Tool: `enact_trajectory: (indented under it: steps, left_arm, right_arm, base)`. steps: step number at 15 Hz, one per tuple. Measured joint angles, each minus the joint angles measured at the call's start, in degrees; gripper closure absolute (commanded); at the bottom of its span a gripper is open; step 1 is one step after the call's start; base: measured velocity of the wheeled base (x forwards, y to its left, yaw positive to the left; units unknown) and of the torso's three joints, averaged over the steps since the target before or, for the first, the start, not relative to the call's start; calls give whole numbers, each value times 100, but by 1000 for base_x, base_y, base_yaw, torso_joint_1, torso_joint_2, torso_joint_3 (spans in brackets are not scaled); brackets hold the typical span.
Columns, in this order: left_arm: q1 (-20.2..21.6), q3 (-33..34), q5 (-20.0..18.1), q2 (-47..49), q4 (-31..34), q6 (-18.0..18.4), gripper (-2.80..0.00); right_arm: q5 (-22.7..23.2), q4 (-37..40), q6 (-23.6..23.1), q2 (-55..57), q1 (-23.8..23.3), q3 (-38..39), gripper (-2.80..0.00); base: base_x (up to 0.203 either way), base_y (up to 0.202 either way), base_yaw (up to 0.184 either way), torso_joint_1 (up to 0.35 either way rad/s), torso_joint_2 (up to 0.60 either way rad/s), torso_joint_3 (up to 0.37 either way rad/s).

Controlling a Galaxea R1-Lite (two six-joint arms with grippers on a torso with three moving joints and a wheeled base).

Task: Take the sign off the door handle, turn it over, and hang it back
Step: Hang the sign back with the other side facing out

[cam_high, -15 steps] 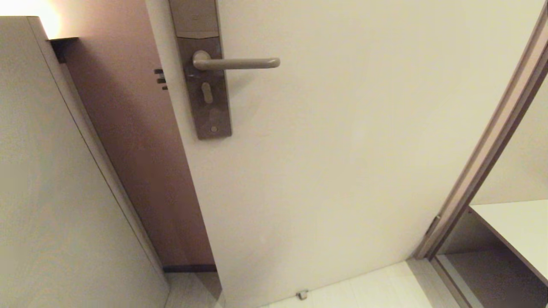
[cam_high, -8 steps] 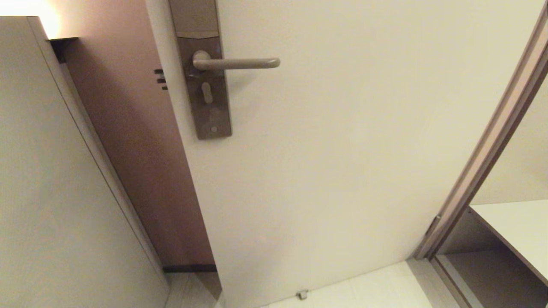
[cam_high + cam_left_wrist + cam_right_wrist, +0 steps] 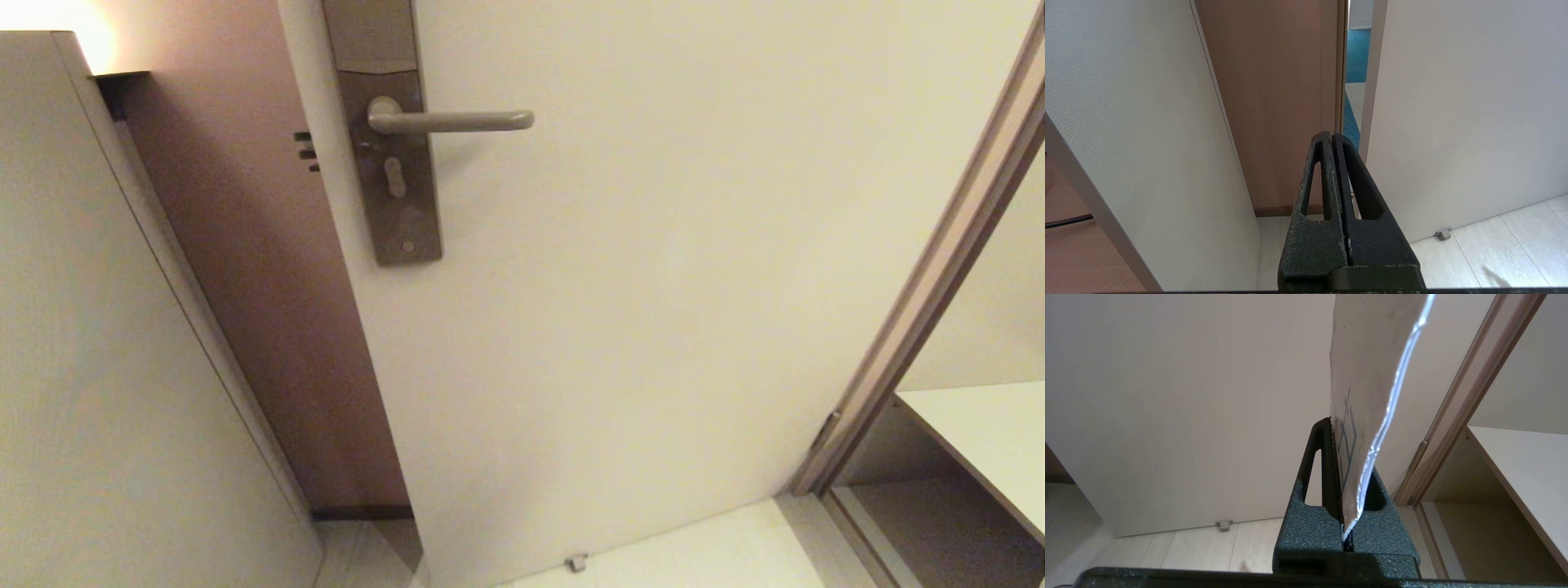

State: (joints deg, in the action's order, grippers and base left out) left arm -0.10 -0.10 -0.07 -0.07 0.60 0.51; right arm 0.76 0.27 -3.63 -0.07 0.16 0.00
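Right now the door [image 3: 653, 286] fills the head view with the door handle [image 3: 453, 121] bare, so the sign [image 3: 1367, 375] is off; my read is the rehang needs the oval hole lined up with the lever's free end, then slid on without bending the card. Only the right wrist view shows the sign, clamped edge-on between the fingers of the right gripper [image 3: 1341, 428], while the left wrist view shows the left gripper [image 3: 1331, 136] pressed together, empty, low near the door edge.
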Motion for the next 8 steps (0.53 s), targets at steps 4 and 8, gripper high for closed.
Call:
enact_trajectory:
  steps: [4,8]
  left_arm:
    - [0,0,-2,0,2,1,0]
    - [0,0,-1,0,2,0,0]
  right_arm:
    - [-8,-2,33,0,0,-2,0]
    - [141,109,42,0,0,-226,0]
  base:
    - [0,0,0,0,0,0]
    - [0,0,0,0,0,0]
